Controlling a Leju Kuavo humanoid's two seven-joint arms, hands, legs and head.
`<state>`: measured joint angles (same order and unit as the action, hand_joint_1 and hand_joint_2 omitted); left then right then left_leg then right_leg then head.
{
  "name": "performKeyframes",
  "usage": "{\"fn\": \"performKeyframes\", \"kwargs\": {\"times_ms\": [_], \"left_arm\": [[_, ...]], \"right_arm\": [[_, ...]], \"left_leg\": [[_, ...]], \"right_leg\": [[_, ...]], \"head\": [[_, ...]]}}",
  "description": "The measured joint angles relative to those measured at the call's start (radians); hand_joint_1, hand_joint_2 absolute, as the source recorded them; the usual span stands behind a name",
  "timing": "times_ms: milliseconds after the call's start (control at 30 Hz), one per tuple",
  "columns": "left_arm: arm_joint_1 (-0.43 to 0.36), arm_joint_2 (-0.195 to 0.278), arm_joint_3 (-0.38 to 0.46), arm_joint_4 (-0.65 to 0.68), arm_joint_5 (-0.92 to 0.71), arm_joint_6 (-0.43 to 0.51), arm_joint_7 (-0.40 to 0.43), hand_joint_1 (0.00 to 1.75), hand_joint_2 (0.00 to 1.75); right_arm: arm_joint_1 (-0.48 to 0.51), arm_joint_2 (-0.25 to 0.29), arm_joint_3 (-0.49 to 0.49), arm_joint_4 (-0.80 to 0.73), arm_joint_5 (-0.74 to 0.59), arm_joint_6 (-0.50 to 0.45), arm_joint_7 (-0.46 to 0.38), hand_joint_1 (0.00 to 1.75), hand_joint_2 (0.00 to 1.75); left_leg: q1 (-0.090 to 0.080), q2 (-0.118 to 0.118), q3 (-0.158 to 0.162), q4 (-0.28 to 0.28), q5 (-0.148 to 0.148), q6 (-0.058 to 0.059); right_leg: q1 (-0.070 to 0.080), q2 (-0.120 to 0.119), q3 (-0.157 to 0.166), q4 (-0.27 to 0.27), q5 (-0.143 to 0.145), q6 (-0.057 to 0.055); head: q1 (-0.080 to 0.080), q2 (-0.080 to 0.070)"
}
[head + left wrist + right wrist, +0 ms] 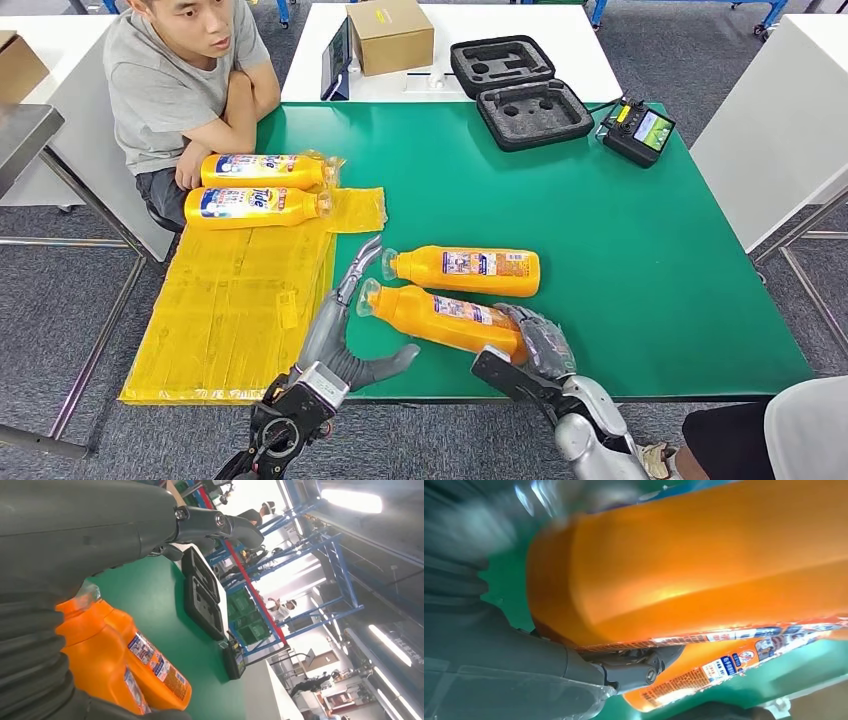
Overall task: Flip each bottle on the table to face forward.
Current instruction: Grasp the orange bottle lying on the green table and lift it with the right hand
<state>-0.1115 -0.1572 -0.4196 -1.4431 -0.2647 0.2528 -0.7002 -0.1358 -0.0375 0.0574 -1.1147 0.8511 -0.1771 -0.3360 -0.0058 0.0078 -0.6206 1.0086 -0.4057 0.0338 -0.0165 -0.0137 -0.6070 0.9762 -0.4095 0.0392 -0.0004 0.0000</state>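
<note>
Orange near bottle (445, 318) is just above green table (620, 260), base gripped by right hand (530, 345); left hand (340, 320) w/ fingers apart, just beside its cap.

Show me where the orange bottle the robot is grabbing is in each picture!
Head view: the held orange bottle lies low in the middle, the right hand at its base.
Left wrist view: it is the nearer bottle, at lower left.
Right wrist view: it fills most of the frame.
Shared landmark: the second orange bottle beside it, on the green table.
</note>
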Motion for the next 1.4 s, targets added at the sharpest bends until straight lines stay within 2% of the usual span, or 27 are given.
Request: {"fn": "performKeyframes", "kwargs": {"times_ms": [100,233,300,467,533,600,833,1033,1100,1233,1400], "left_arm": [[0.0,0.0,-0.002,0.0,0.007,0.009,0.0,0.0,1.75],[-0.001,0.0,-0.007,-0.002,0.017,0.05,0.0,0.0,1.75],[-0.001,0.002,-0.015,-0.009,0.025,0.112,0.0,0.0,1.75],[0.0,0.015,-0.048,-0.069,0.078,0.367,-0.001,0.0,1.75],[0.003,0.019,-0.052,-0.101,0.097,0.423,-0.001,0.0,1.75],[0.012,0.018,-0.044,-0.135,0.091,0.438,-0.001,0.0,1.75],[0.044,-0.009,0.019,-0.231,0.04,0.445,-0.002,0.0,1.75],[0.048,-0.015,0.029,-0.238,0.109,0.419,0.0,0.0,1.75],[0.048,-0.015,0.026,-0.215,0.178,0.36,0.001,0.0,1.75],[0.052,-0.019,0.014,-0.116,0.297,0.185,0.002,0.0,1.75],[0.056,-0.035,0.001,-0.031,0.33,0.123,0.002,0.0,1.75]], "right_arm": [[0.003,0.0,0.006,0.0,-0.093,0.038,-0.073,1.75,1.75],[0.015,0.0,0.014,-0.004,-0.154,0.051,-0.124,1.75,1.75],[0.023,0.0,0.017,-0.009,-0.179,0.051,-0.141,1.75,1.75],[0.031,0.0,0.023,-0.015,-0.227,0.034,-0.159,1.75,1.75],[0.03,0.001,0.024,-0.014,-0.247,0.016,-0.172,1.75,1.75],[0.031,0.004,0.024,-0.015,-0.265,-0.003,-0.183,1.75,1.75],[0.044,0.018,0.008,-0.028,-0.284,-0.054,-0.183,1.75,1.75],[0.09,0.027,-0.016,-0.066,-0.299,-0.088,-0.185,1.75,1.75],[0.111,0.033,-0.026,-0.091,-0.309,-0.095,-0.191,1.75,1.75],[0.158,0.055,-0.045,-0.16,-0.338,-0.11,-0.221,1.75,1.75],[0.187,0.079,-0.052,-0.226,-0.35,-0.123,-0.238,1.75,1.75]], "left_leg": [[0.0,0.0,0.0,0.0,0.0,0.0],[0.0,0.0,-0.002,0.0,0.0,0.0],[0.0,-0.001,-0.003,0.0,0.0,0.0],[0.0,-0.001,-0.004,0.0,0.0,0.0],[0.0,-0.001,-0.005,0.0,0.0,0.0],[0.0,-0.001,-0.005,0.0,0.0,0.0],[0.0,-0.001,-0.005,0.0,0.0,0.0],[0.0,-0.001,-0.005,0.0,0.0,0.0],[0.0,-0.001,-0.005,0.0,0.0,0.0],[0.0,-0.001,-0.006,0.0,-0.001,0.0],[0.0,-0.001,-0.006,0.0,-0.001,0.0]], "right_leg": [[0.0,0.0,0.0,0.0,0.0,0.0],[0.0,-0.001,-0.001,0.0,0.0,0.0],[0.0,-0.001,-0.002,0.0,0.0,0.0],[0.0,-0.001,-0.003,0.0,0.0,0.0],[0.0,-0.001,-0.003,0.0,0.0,0.0],[0.0,-0.001,-0.003,0.0,0.0,0.0],[0.0,-0.001,-0.003,0.0,0.0,0.0],[0.0,-0.001,-0.004,0.0,-0.001,0.0],[0.0,-0.001,-0.004,0.0,-0.001,0.0],[0.0,-0.001,-0.004,0.0,-0.001,0.0],[0.0,-0.001,-0.005,0.0,-0.001,0.0]], "head": [[0.0,0.0],[0.0,0.0],[0.0,0.0],[0.0,0.0],[0.0,0.0],[0.0,0.0],[0.0,0.0],[0.0,0.0],[0.0,0.0],[0.0,0.0],[0.0,0.0]]}}
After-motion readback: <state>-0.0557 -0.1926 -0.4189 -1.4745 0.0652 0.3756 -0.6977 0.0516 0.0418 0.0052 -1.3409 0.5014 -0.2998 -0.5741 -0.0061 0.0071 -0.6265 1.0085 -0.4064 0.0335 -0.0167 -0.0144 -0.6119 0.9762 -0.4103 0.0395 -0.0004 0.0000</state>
